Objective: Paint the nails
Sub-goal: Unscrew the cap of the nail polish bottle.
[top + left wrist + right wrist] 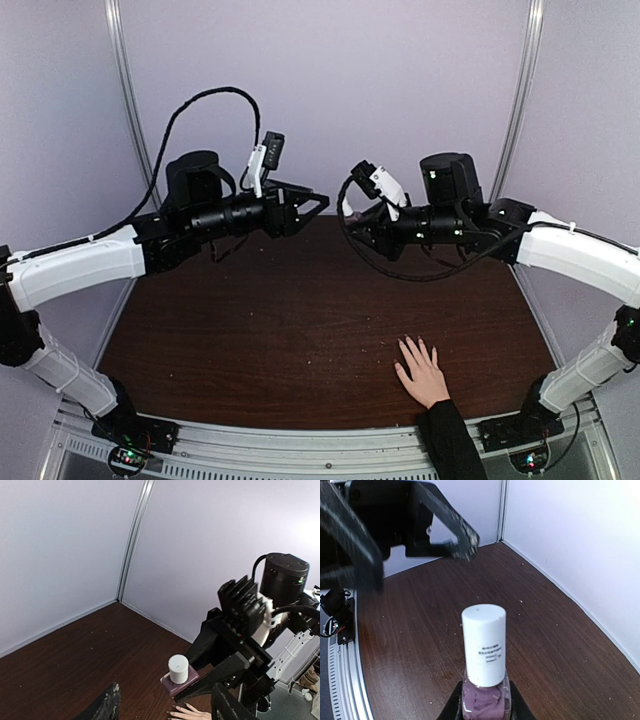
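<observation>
A light-skinned hand (422, 372) in a black sleeve lies flat on the brown table near the front right, fingers spread. Its nails (408, 345) are too small to read from above. Several fingertips with long nails (176, 708) show at the bottom of the left wrist view. My right gripper (483, 711) is shut on the purple glass body of a nail polish bottle (483, 652) with a white cap, held upright above the table's back middle. My left gripper (315, 208) faces it from the left, open, its fingers (107, 705) wide apart and empty, short of the cap (178, 668).
Pale walls enclose the brown table (280, 320) at the back and sides, with a metal rail along the near edge. Both grippers hover close together, well above the wood and well behind the hand.
</observation>
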`<state>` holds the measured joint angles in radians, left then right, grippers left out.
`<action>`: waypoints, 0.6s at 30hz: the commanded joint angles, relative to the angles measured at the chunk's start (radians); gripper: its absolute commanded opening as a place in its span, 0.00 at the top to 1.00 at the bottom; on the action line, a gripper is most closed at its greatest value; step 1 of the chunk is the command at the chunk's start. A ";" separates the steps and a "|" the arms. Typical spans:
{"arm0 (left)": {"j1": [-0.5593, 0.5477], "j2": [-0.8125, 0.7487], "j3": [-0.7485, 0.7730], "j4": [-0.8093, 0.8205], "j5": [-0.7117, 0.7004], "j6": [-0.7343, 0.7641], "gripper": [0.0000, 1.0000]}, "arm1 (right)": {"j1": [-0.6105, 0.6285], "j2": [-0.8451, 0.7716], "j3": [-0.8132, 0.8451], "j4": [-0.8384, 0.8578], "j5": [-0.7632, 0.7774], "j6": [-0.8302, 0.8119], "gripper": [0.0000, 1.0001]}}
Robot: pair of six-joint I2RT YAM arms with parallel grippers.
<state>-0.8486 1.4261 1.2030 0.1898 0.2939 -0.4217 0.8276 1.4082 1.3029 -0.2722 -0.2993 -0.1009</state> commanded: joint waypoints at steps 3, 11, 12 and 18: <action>0.029 -0.090 -0.024 -0.015 0.180 0.122 0.32 | -0.033 -0.055 -0.020 0.010 -0.222 -0.007 1.00; 0.030 -0.121 -0.030 -0.016 0.357 0.232 0.27 | -0.036 -0.034 0.022 -0.023 -0.614 -0.024 1.00; 0.029 -0.117 -0.021 -0.034 0.456 0.266 0.27 | -0.036 -0.028 0.029 -0.023 -0.649 -0.023 1.00; 0.025 -0.070 0.017 -0.018 0.697 0.290 0.31 | -0.035 0.003 0.058 -0.029 -0.788 -0.008 1.00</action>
<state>-0.8215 1.3354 1.1816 0.1432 0.7891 -0.1841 0.7940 1.3960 1.3182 -0.3077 -0.9302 -0.1165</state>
